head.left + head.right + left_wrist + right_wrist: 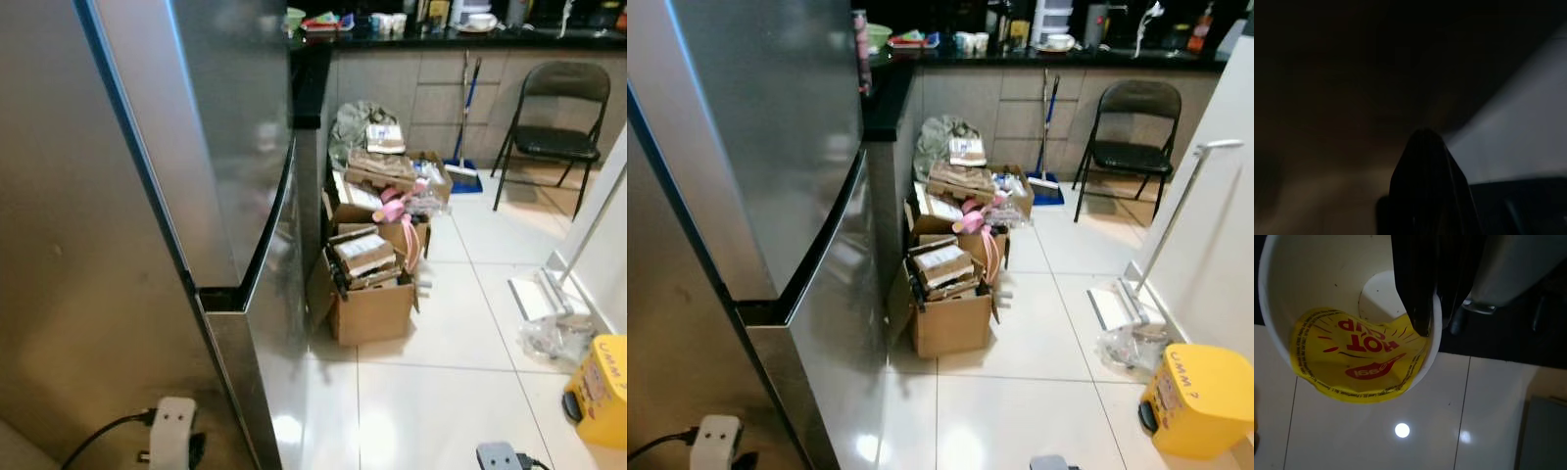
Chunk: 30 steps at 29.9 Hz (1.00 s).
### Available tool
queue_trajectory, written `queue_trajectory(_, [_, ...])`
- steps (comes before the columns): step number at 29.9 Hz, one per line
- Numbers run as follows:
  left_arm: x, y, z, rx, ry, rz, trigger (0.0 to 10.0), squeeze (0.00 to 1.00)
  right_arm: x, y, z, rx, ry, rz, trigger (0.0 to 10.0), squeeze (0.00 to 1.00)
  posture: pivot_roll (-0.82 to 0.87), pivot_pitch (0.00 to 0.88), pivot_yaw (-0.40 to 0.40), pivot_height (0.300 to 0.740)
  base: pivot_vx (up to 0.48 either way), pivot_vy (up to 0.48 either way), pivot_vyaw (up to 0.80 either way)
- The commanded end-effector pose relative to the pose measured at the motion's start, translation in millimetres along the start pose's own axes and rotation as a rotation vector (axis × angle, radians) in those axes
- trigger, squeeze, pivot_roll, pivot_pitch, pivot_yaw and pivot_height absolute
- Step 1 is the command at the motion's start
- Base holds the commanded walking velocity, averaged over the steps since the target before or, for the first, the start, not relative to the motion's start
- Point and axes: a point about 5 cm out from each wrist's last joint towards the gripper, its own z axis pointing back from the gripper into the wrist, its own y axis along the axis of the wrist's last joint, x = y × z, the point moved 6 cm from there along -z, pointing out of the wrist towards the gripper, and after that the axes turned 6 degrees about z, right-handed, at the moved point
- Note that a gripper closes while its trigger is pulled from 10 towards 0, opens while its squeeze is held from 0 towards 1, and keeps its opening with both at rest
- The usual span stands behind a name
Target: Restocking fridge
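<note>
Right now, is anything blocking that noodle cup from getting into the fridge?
Yes: the fridge door is shut, its steel front facing the robot. The right tool grips the rim of the white cup with its yellow Hot Cup lid peeled back, over the tiled floor. The door must open first.

Very dark frame, left gripper a blurred black shape with its fingers indistinct, a pale grey surface beyond and beside it, murky brown dimness elsewhere
</note>
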Motion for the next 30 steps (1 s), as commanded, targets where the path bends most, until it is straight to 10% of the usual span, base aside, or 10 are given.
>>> queue_trajectory(1, [7.2, 13.3, 5.4, 0.042, -0.087, -0.086, 0.0, 0.0, -0.3, -12.2, 2.2, -0.036, 0.006, 0.002, 10.0, 0.0, -0.01, 0.131, 0.013, 0.74, 0.0, 0.0, 0.0])
queue_trajectory(2, [10.1, 18.7, 6.5, 0.062, -0.102, -0.111, 2.4, 0.0, 0.5, -12.0, 2.3, -0.035, 0.002, 0.007, 10.0, 0.0, -0.01, 0.128, 0.012, 0.74, 0.0, 0.0, 0.0])
queue_trajectory(3, [10.1, 18.7, 6.5, 0.062, -0.102, -0.111, 2.4, 0.0, 0.5, -12.0, 2.3, -0.035, 0.002, 0.007, 10.0, 0.0, -0.01, 0.128, 0.012, 0.74, 0.0, 0.0, 0.0])
queue_trajectory(4, [11.6, 24.9, 6.4, 0.087, -0.103, -0.132, 8.5, 0.0, 1.5, -11.7, 2.3, -0.032, -0.005, 0.004, 10.0, 0.0, 0.0, 0.124, 0.01, 0.74, 0.0, 0.0, 0.0])
queue_trajectory(5, [13.0, 30.9, 5.6, 0.112, -0.103, -0.137, 10.0, 0.0, 1.9, -11.6, 2.4, -0.031, -0.007, 0.004, 10.0, 0.0, 0.0, 0.124, 0.01, 0.74, 0.0, 0.0, 0.0])
queue_trajectory(25, [-3.5, 68.0, -14.7, 0.156, 0.08, -0.173, 10.0, 0.0, 4.8, -10.2, 2.8, -0.02, -0.013, 0.004, 10.0, 0.0, -0.03, 0.102, 0.022, 0.74, 0.0, 0.0, 0.0])
queue_trajectory(30, [13.9, 75.1, -18.6, 0.188, 0.011, -0.121, 10.0, 0.0, 5.6, -8.8, 2.7, -0.016, -0.013, 0.008, 10.0, 0.0, -0.02, 0.099, 0.017, 0.74, 0.0, 0.0, 0.0])
